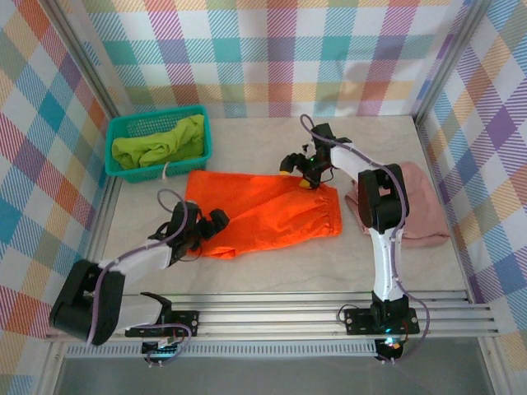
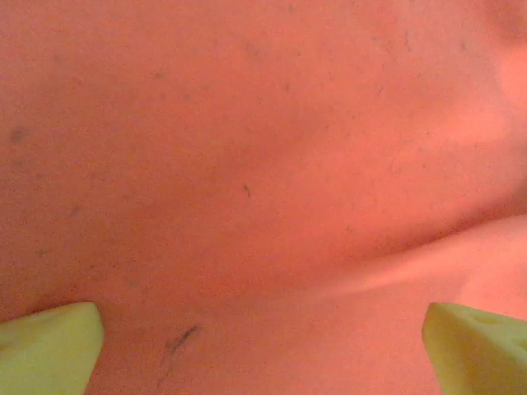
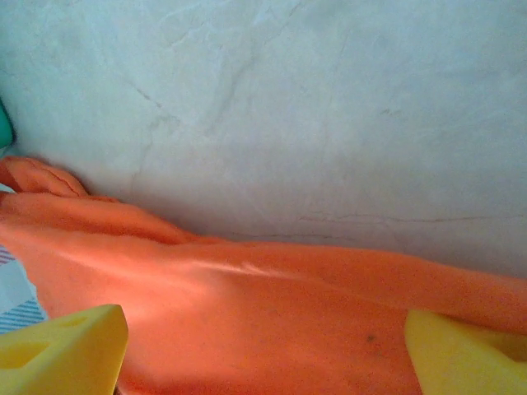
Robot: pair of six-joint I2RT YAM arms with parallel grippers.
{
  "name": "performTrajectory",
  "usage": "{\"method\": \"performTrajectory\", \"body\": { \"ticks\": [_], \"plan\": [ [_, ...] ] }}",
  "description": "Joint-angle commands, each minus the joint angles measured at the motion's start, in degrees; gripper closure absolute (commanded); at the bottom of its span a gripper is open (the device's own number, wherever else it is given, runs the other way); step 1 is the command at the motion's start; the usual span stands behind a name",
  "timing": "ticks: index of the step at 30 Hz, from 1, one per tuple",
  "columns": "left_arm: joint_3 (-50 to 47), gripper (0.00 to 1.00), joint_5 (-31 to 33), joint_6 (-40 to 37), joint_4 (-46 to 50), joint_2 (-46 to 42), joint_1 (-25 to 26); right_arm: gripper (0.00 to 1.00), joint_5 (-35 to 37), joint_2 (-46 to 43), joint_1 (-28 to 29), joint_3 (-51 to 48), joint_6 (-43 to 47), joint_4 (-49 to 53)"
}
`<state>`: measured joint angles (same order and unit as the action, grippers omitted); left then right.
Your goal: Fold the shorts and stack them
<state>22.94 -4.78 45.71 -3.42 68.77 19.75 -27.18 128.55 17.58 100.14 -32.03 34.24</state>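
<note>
Left pincer (image 1: 212,224), right pincer (image 1: 295,175) — agape over shorts (image 1: 263,210)

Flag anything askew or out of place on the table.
Nothing damaged or spilled. The lime green shorts lie crumpled and unfolded in the teal basket; the orange shorts lie spread out at a slant.

Seen from above, the left arm lies low, stretching from its base at 7 o'clock toward 1 o'clock. The left claw (image 1: 212,224) points the same way, jaws spread wide, with its yellow fingertips (image 2: 48,350) far apart in its wrist view. The right arm rises from its base at 5 o'clock, runs toward 12, then bends back toward 10. The right claw (image 1: 295,176) faces 9 o'clock, its jaws also parted wide.
</note>
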Motion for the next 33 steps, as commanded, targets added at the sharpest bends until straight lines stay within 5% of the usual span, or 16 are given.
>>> {"method": "performTrajectory", "body": {
  "ticks": [1,6,9,17,33],
  "plan": [
    [-4.0,0.00,4.8,2.4,17.1,-7.1,0.0,0.12,-2.0,-1.0,1.7,-1.7,0.0,-0.5],
    [2.9,0.00,2.4,2.2,25.1,-20.9,-0.8,0.12,-3.7,-8.2,3.5,-5.7,1.0,-3.7],
    [12.7,0.00,1.7,-0.2,28.2,-21.4,-2.3,0.11,-3.4,-16.7,3.9,-11.6,0.6,-7.6],
    [31.8,0.00,-4.3,-6.6,21.7,-0.4,-4.7,0.11,-3.0,-30.6,4.2,-27.9,-1.2,-10.1],
    [31.6,0.00,-0.7,-10.6,-2.8,29.2,-6.9,0.11,-1.6,-33.2,4.1,-48.8,-3.4,-15.1]
  ]
}}
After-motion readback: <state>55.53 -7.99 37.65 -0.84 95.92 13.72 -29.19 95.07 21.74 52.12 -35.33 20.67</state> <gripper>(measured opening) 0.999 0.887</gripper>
